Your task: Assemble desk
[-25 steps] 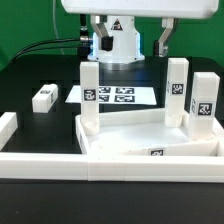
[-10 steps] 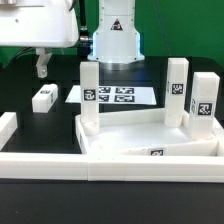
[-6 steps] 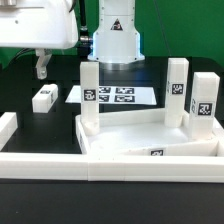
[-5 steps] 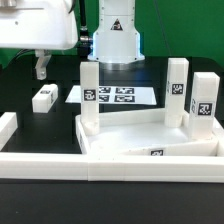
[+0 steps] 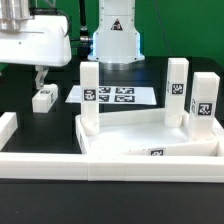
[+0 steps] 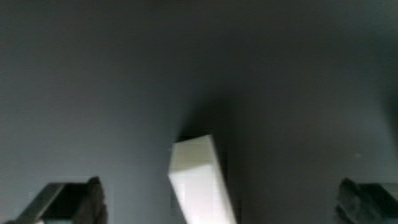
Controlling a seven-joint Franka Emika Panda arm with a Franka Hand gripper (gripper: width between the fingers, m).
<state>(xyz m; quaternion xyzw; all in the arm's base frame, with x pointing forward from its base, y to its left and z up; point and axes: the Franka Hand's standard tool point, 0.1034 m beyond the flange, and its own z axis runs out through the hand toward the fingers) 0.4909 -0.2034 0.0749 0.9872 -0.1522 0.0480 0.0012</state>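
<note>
The white desk top [image 5: 140, 140] lies upside down at the front of the table, a tag on its near rim. Three white tagged legs stand upright in its corner sockets: one at the exterior view's left [image 5: 90, 95] and two at its right [image 5: 177, 88] [image 5: 203, 105]. A fourth loose leg [image 5: 44, 98] lies flat on the black table at the exterior view's left. My gripper [image 5: 40, 80] hangs just above this loose leg, open and empty. In the wrist view the leg [image 6: 206, 180] lies between my spread fingertips [image 6: 68, 200].
The marker board [image 5: 112, 96] lies flat behind the desk top. Low white border wall pieces [image 5: 45, 164] run along the front, with one at the exterior view's left [image 5: 8, 128]. The robot base [image 5: 115, 35] stands at the back.
My gripper swung from the exterior view's centre to its left, then came down closer to the loose leg. The desk parts have not moved.
</note>
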